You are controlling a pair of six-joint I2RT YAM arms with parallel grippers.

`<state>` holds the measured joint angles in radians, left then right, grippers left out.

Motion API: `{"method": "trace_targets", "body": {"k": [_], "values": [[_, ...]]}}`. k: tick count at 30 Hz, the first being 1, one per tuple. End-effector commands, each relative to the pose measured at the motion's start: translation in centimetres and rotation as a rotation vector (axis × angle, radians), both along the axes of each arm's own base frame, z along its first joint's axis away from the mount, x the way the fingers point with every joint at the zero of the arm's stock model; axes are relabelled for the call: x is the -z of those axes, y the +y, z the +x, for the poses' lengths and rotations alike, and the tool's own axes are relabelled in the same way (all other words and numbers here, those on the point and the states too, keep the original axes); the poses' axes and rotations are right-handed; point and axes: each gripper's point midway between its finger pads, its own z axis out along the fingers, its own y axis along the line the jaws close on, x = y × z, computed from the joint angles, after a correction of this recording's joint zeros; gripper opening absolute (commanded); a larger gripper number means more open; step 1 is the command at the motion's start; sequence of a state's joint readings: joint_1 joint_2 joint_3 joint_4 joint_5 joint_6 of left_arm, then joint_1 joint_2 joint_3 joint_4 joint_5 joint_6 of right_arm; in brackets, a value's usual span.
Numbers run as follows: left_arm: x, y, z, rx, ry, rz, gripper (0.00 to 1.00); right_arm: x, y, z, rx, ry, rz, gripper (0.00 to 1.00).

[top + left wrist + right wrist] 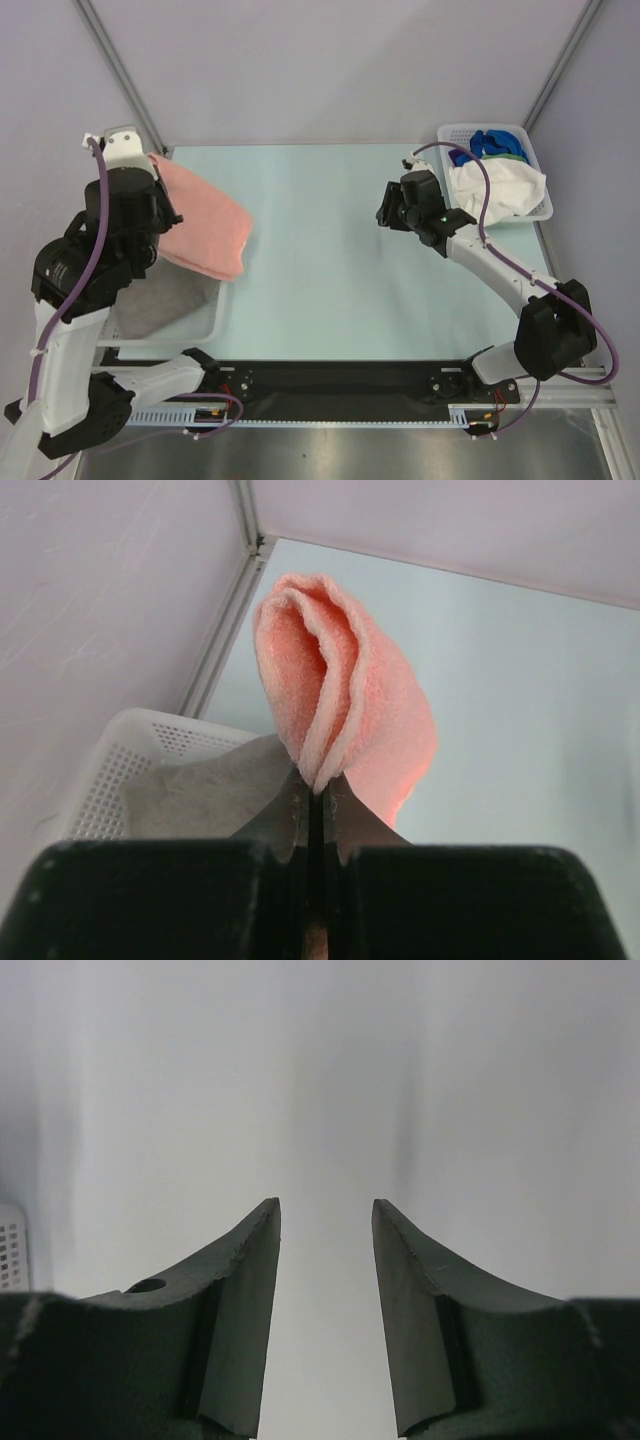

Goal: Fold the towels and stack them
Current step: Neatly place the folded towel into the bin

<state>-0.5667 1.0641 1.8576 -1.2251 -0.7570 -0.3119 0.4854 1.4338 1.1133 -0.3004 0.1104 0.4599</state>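
A folded salmon pink towel (205,228) hangs in the air over the right rim of the left basket (222,305), pinched at its edge by my left gripper (320,785), which is shut on it. In the left wrist view the pink towel (345,685) bulges out in folds from the fingertips. A grey towel (160,300) lies inside that basket, below. My right gripper (325,1205) stands open and empty above the table, right of centre. White (500,190), blue (492,142) and green (516,156) towels lie heaped in the right basket (545,205).
The pale green table top (330,260) stretches between the two white lattice baskets. Grey walls with metal corner posts (115,70) close the back and sides. A black rail with both arm bases (330,385) runs along the near edge.
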Motion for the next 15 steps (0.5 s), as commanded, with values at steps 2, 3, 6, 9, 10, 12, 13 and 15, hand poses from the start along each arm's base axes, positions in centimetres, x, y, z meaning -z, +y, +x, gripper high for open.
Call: {"method": "trace_targets", "body": {"k": [2,3,6,9,10,12,13,15], "values": [[0.3,2.2,-0.1,-0.085,0.002,0.033,0.0,-2.9,0.2,0.5,0.01,-0.065,0.018,0.47],[0.6,3.0,0.0,-0.12,0.01,0.035,0.0,-2.8,0.3,0.4,0.008,-0.062,0.016,0.47],[2.4,4.0,0.8,-0.155,0.051,0.046,0.0,-2.7,0.1,0.4,0.011,-0.061,0.008,0.47],[4.6,4.9,1.6,-0.187,0.086,0.052,0.0,-2.5,0.1,0.4,0.007,-0.058,0.003,0.47],[5.2,5.1,1.8,-0.194,0.095,0.054,0.0,-2.4,0.2,0.4,0.006,-0.054,0.003,0.47],[7.3,5.9,2.3,-0.221,0.124,0.047,0.0,-2.2,0.2,0.5,0.005,-0.053,0.001,0.47],[8.0,6.2,2.5,-0.227,0.131,0.044,0.0,-1.9,0.3,0.4,0.001,-0.047,-0.001,0.47],[10.1,7.2,3.1,-0.25,0.153,0.023,0.0,-1.4,0.3,0.5,-0.003,-0.043,-0.003,0.47]]}}
